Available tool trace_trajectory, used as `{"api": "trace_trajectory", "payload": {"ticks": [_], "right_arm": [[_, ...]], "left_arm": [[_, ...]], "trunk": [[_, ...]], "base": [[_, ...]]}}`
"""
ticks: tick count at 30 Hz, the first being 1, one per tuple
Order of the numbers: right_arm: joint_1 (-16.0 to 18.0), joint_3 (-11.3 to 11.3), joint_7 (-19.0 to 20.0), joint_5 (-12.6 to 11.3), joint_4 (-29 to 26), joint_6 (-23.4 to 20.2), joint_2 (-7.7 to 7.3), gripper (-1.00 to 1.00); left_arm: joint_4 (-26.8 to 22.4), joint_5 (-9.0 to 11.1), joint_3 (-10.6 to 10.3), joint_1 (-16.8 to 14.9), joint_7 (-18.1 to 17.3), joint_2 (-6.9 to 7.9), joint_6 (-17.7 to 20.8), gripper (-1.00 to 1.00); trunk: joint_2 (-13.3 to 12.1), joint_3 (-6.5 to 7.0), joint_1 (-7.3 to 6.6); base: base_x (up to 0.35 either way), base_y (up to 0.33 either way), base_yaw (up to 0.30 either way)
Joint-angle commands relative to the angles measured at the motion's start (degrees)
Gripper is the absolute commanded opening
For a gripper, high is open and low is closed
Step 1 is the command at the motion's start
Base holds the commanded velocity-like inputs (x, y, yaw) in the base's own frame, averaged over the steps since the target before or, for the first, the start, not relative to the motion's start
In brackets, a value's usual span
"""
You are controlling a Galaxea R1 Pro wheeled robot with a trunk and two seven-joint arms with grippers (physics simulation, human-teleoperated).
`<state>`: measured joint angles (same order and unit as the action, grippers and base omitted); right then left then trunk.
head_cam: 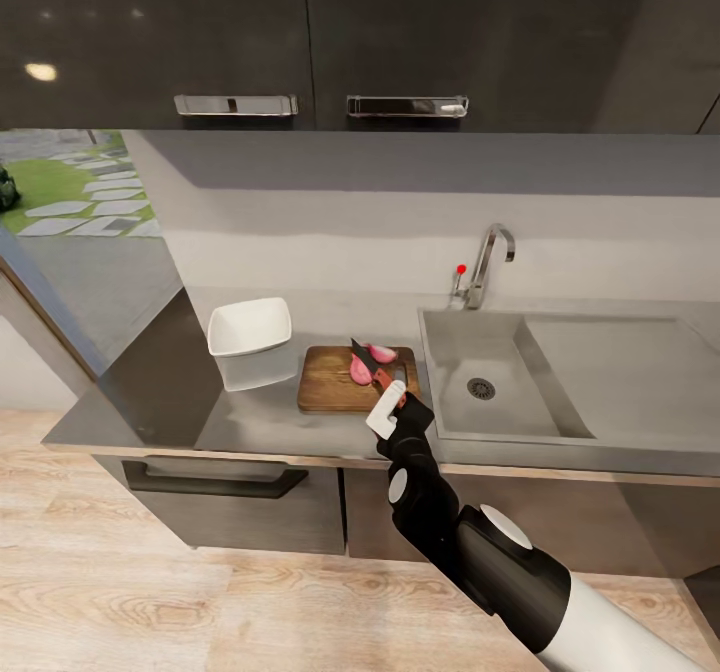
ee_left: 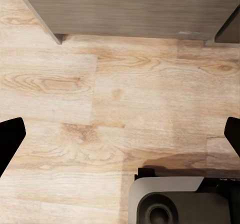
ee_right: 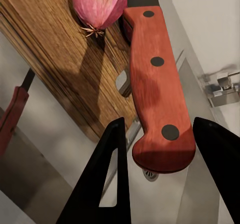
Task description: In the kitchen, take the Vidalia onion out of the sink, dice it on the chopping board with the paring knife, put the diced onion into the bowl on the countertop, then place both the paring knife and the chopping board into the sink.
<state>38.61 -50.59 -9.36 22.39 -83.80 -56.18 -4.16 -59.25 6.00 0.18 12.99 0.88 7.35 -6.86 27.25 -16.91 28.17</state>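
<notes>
1. The Vidalia onion (head_cam: 370, 361) lies on the chopping board (head_cam: 330, 384) as pink-red pieces, apparently halves with a cut face up; in the right wrist view one piece (ee_right: 100, 4) shows its root tuft, just beside the knife. No small white cubes show yet, so by my reading the dicing is under way but not finished.
2. I judge the pieces light, firm and rounded, likely to rock or slide on the smooth wood under the blade; the flat cut side would be the steadier way to rest them.
3. The paring knife (head_cam: 366, 361) has its dark blade over the board among the pieces. Its red-orange riveted handle (ee_right: 157, 84) runs back between the fingers of the right end effector (head_cam: 390, 407), which appear pressed onto it, though contact is not clear in the wrist view. The handle is stiff and the sound place to hold.
4. The left end effector (ee_left: 120, 134) is spread wide, holding nothing, aimed at the wooden floor (ee_left: 100, 94).
5. The bowl (head_cam: 251, 340), white and seemingly empty, stands just beside the board, on the side away from the sink (head_cam: 480, 392).
6. The grey worktop (head_cam: 160, 392) carries all this, below dark wall cabinets (head_cam: 300, 32); the tap (head_cam: 488, 262) rises behind the basin.
</notes>
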Motion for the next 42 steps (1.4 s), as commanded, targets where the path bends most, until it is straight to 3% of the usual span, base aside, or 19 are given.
{"api": "trace_trajectory", "payload": {"ticks": [1, 33, 42], "right_arm": [[0.06, -0.19, -0.58, -3.23, 0.04, 0.01, -0.05, -1.0], [0.06, -0.21, -0.75, -3.14, 0.0, -0.07, 0.06, -1.0], [0.06, 0.14, -3.94, -2.96, -0.65, 0.01, 0.3, -1.0]], "left_arm": [[-0.06, 0.59, -0.09, 0.02, 0.09, 0.03, -0.09, 1.0], [0.02, 0.59, -0.09, 0.02, 0.09, 0.03, -0.09, 1.0], [-0.06, 0.59, -0.09, 0.02, 0.09, 0.03, -0.09, 1.0]], "trunk": [[0.08, -0.09, 0.03], [0.08, -0.09, 0.03], [0.08, -0.09, 0.03]], "base": [[0.0, 0.0, 0.0], [0.0, 0.0, 0.0], [0.0, -0.077, 0.0]]}}
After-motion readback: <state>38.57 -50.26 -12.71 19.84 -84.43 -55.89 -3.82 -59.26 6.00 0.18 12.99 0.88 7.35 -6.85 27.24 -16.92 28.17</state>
